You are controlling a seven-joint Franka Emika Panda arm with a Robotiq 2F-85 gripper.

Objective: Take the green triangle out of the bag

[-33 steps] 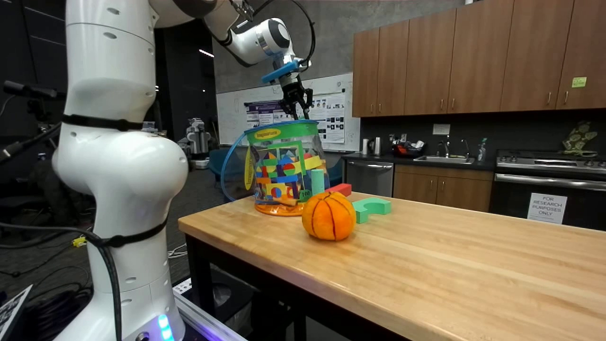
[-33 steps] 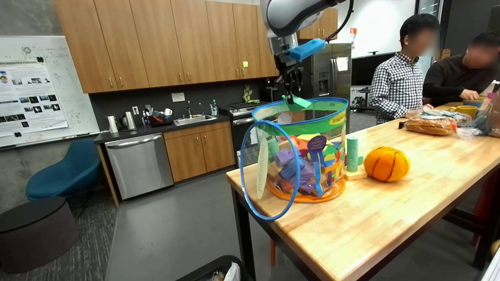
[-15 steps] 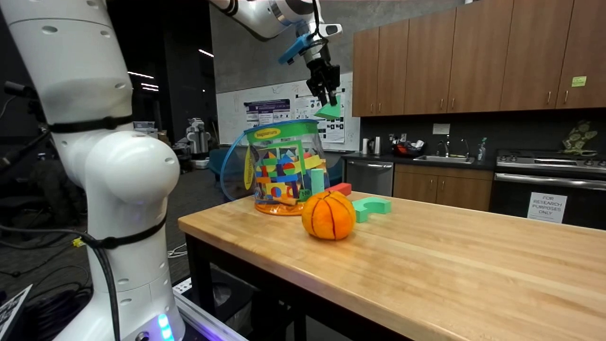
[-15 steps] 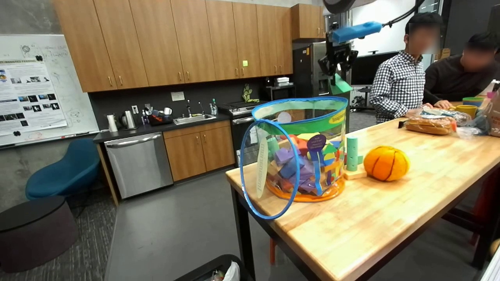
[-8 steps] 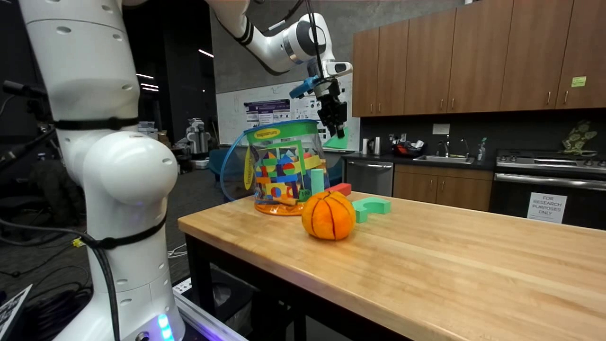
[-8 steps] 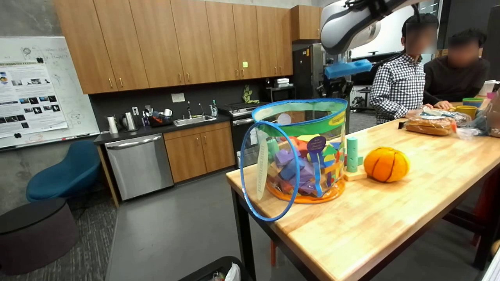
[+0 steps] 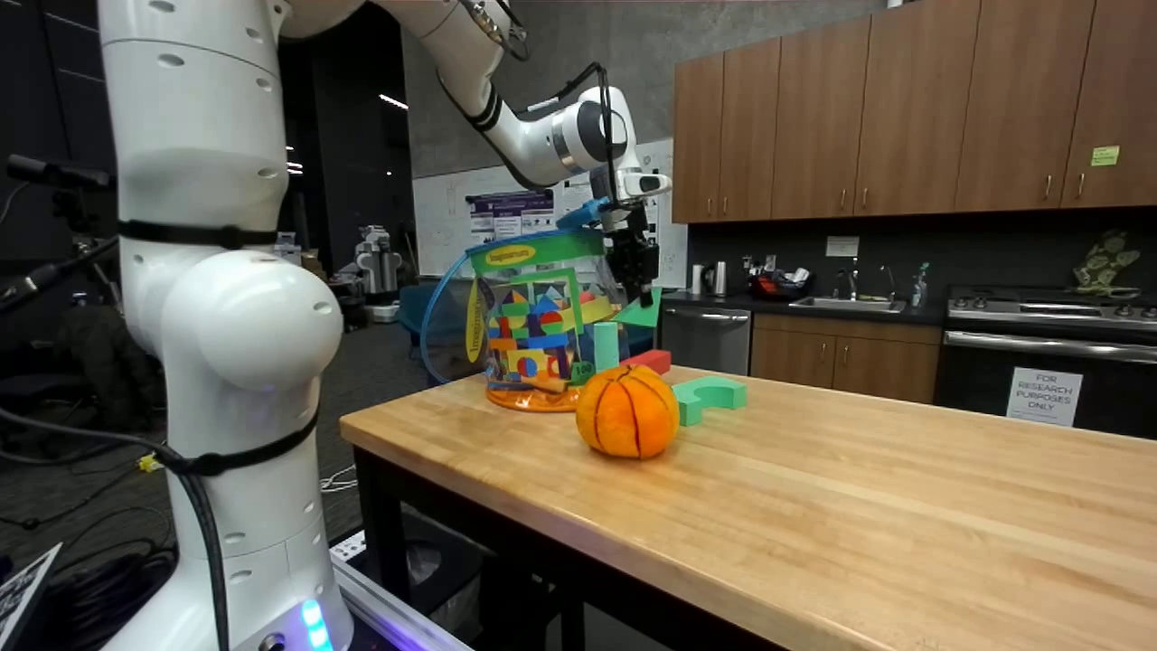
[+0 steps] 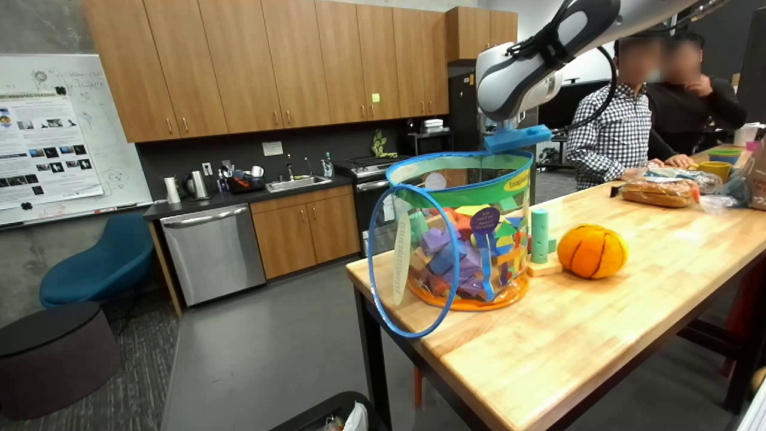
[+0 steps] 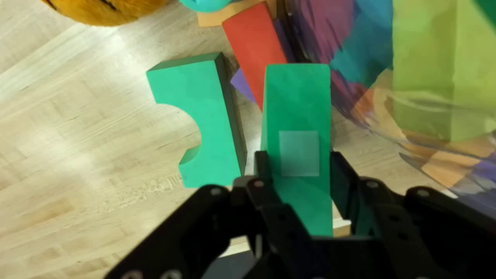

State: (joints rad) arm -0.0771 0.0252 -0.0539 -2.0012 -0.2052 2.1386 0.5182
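Observation:
The bag is see-through with green trim and a blue rim; it stands upright and open on the table in both exterior views. Its wall fills the right of the wrist view. My gripper is shut on the green triangle, with a finger on each side of it. In an exterior view the gripper holds the triangle outside the bag, beside its wall and above the table. In an exterior view only the blue part above the gripper shows; the bag hides the fingers and triangle.
An orange ribbed ball sits in front of the bag on the table. A green arch block, a red block and a teal cylinder stand near the bag. Two people are at the table's far end.
My gripper has carried the green triangle from the bag's opening up over the rim, then lowered it outside beside the bag. The bag and table objects have not moved.

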